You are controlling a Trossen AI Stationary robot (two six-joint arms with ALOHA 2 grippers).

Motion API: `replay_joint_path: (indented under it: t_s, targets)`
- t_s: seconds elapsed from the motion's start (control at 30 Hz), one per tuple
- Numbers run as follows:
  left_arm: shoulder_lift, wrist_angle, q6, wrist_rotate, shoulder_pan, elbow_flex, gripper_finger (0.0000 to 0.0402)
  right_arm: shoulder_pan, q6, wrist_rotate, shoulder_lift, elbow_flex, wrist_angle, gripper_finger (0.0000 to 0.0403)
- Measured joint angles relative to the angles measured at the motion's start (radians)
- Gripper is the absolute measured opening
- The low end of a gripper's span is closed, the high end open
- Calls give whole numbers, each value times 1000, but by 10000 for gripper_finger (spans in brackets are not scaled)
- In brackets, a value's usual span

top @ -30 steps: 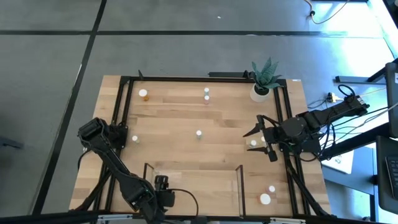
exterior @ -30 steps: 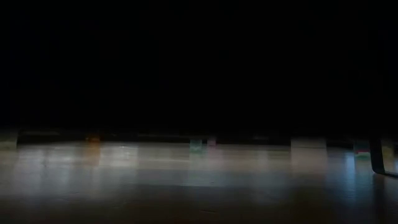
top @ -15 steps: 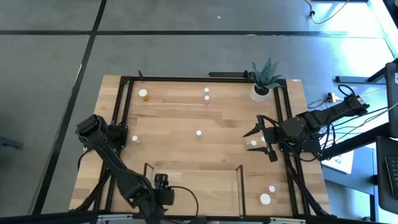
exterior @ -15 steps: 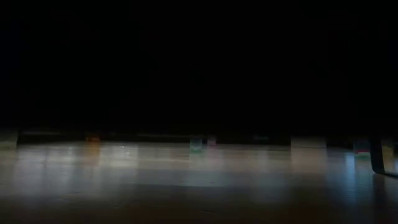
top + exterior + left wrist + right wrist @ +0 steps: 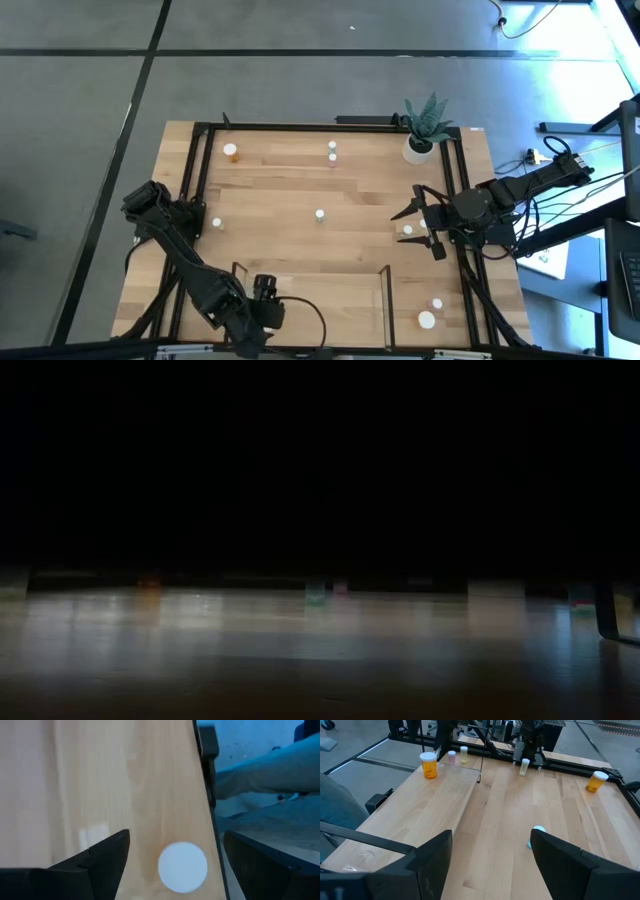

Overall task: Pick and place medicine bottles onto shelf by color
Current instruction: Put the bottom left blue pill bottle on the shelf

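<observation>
Bottles lie scattered over the wooden table [image 5: 300, 210], none held. Nearest the front edge, the left gripper [image 5: 262, 296] hangs with fingers apart at the shelf's [image 5: 320, 285] left end; its wrist view shows one round white cap [image 5: 182, 867] between the two dark fingers [image 5: 102, 857], apart from both, on pale smooth board beside a thin black frame bar [image 5: 205, 765]. From above this bottle is hidden under the gripper. The shelf is a light-wood rectangle with dark bars at its short sides, close to the picture's bottom edge. To its right stand a wide white-capped bottle [image 5: 427, 320] and a smaller one [image 5: 437, 303].

Farther in, the right gripper [image 5: 426, 222] hovers near the right table edge, fingers spread, with a small bottle [image 5: 407, 230] just below them. A lone bottle [image 5: 320, 214] stands mid-table and another [image 5: 216, 223] near the left frame rail, close to the left arm's elbow.

At the far side sit an amber bottle [image 5: 230, 151], a pair of small bottles [image 5: 332, 151] one behind the other, and a white pot with a spiky green plant [image 5: 425, 125] in the right corner.

The low view is almost black; only a dim table surface and a few blurred coloured specks show, too vague to identify.
</observation>
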Motion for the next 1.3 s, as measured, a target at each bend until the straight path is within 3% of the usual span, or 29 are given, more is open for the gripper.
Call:
replay_joint_path:
  t_s: [0.33, 0.73, 0.93, 1.3]
  targets:
    - [0, -328, 41, -98, 91, 136, 315, 0, 0, 0, 0, 0, 0, 272]
    - [-117, -474, 92, -162, 258, 140, 315, 0, -6, 0, 0, 0, 0, 272]
    - [-182, -469, 116, -184, 318, 73, 315, 0, -26, 0, 0, 0, 0, 272]
    - [-307, -317, 75, -184, 378, -189, 315, 0, -2, 0, 0, 0, 9, 272]
